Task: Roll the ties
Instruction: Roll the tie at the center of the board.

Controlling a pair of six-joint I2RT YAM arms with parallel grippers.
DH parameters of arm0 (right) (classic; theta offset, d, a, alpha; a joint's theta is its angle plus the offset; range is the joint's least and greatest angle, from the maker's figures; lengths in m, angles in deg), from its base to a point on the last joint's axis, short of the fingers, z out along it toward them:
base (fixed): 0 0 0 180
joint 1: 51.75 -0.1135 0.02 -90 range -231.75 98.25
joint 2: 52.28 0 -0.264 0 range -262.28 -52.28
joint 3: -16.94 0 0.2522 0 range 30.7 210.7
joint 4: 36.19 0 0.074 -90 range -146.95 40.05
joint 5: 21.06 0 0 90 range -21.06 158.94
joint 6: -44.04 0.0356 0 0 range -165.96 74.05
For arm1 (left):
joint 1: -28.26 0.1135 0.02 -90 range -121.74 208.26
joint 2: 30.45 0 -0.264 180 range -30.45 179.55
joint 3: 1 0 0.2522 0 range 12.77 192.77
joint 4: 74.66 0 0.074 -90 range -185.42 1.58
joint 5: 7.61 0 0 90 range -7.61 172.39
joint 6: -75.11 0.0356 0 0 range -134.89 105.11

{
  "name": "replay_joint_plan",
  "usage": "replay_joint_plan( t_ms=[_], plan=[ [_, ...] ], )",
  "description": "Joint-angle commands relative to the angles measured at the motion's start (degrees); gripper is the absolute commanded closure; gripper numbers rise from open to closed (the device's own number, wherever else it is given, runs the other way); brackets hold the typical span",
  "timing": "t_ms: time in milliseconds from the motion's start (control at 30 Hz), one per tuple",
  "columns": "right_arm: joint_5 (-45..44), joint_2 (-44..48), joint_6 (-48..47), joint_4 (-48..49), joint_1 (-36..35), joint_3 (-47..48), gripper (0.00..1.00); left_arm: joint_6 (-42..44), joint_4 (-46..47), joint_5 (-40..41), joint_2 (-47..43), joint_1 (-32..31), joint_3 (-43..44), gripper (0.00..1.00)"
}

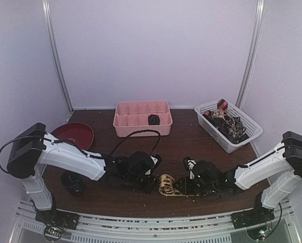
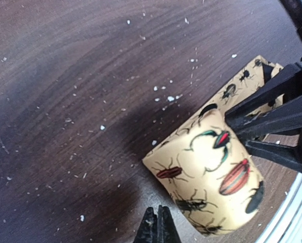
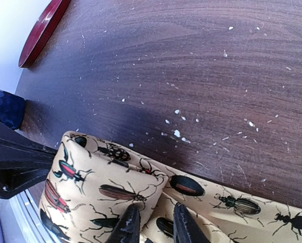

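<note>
The tan tie (image 1: 166, 184), printed with beetles, lies near the front edge of the table, one end wound into a loose roll (image 2: 212, 169). In the right wrist view that roll (image 3: 98, 195) is at the lower left and the flat tail (image 3: 242, 207) runs off to the right. My right gripper (image 3: 153, 228) has its fingers apart at the roll's edge. Its black fingers (image 2: 272, 116) show at the roll in the left wrist view. My left gripper (image 2: 158, 225) is shut with nothing in it, just off the roll's near corner.
A pink compartment tray (image 1: 136, 121) at the back holds one dark rolled tie (image 1: 153, 120). A white basket (image 1: 244, 119) at the back right holds several dark and red patterned ties. A red plate (image 1: 72, 132) and a dark blue cup (image 1: 72, 182) are on the left.
</note>
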Motion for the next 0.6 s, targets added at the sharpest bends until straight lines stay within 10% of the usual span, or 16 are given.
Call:
replay_joint_plan(
  t_ms=[0,567],
  plan=[
    [0.0,-0.5,-0.5,-0.3,-0.6,0.8,0.75,1.6,2.8,-2.1,2.4,0.5,1.1,1.0],
    [-2.7,1.2,-1.9,-4.4,-0.8,1.2,0.75,4.3,2.2,-3.2,4.4,0.7,6.1,0.97]
  ],
)
